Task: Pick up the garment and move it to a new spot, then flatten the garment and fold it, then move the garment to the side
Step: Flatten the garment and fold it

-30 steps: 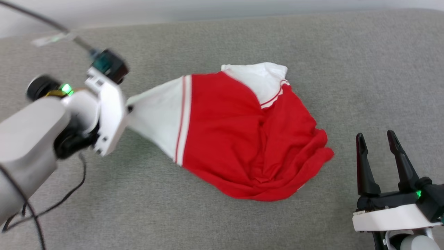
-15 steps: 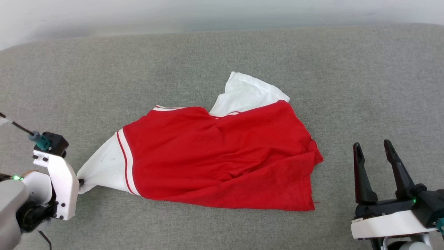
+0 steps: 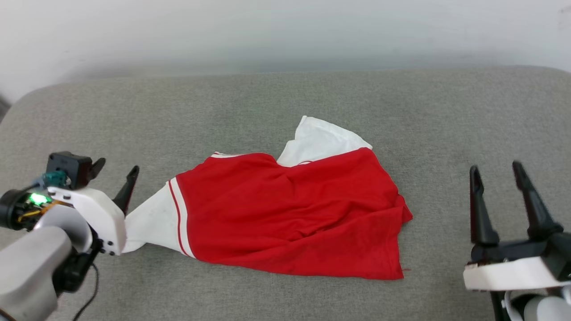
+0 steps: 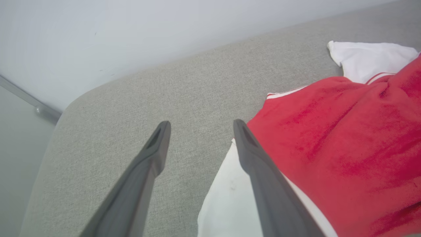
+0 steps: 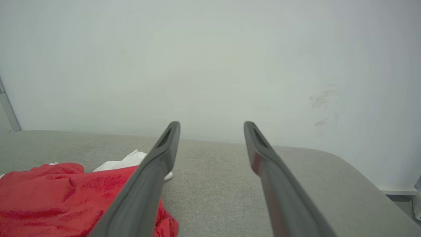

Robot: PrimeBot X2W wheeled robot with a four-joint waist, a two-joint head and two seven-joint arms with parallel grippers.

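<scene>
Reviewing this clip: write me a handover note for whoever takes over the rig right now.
Left gripper: open, empty, at the white sleeve it gripped a second ago.
Right gripper: open, empty, off to the right of the shirt.
Shirt: lying rumpled on the grey cushion, red body creased, other sleeve sticking out at the far side.
Done: shirt carried by the sleeve, laid down, released.
Left: flatten it, fold it, move it to the side.

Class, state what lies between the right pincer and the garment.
Nothing but bare grey upholstery: in the head view, the right pincer stands apart from the garment, with no other object between them.
</scene>
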